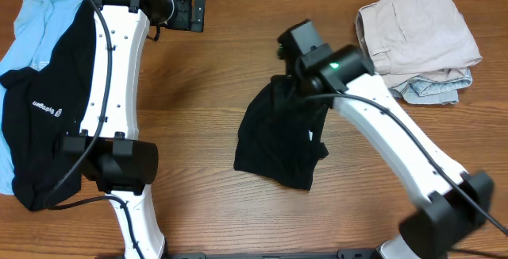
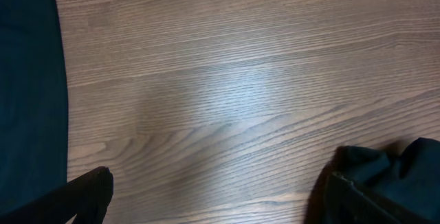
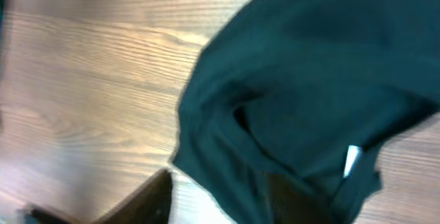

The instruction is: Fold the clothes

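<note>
A folded beige garment (image 1: 417,25) sits at the far right corner of the wooden table (image 1: 206,92), on top of a pale grey-blue one (image 1: 432,90). On the left side a light-blue garment (image 1: 36,21) lies partly under a black garment (image 1: 36,144), and the left arm reaches across both. The black T-shirt (image 1: 278,136) lies crumpled mid-table, its upper edge hidden beneath the right arm's wrist. The right gripper (image 3: 213,193) is over it, its fingers (image 3: 137,198) apart, with nothing between them. The far finger is hard to tell from the dark cloth in the blurred wrist view. The left gripper (image 1: 198,13) stands spread wide over bare wood at the far edge, holding nothing. The shirt's small white tag (image 3: 351,161) shows no legible print. The white lettering (image 1: 48,108) on the left black garment is too small to read.
</note>
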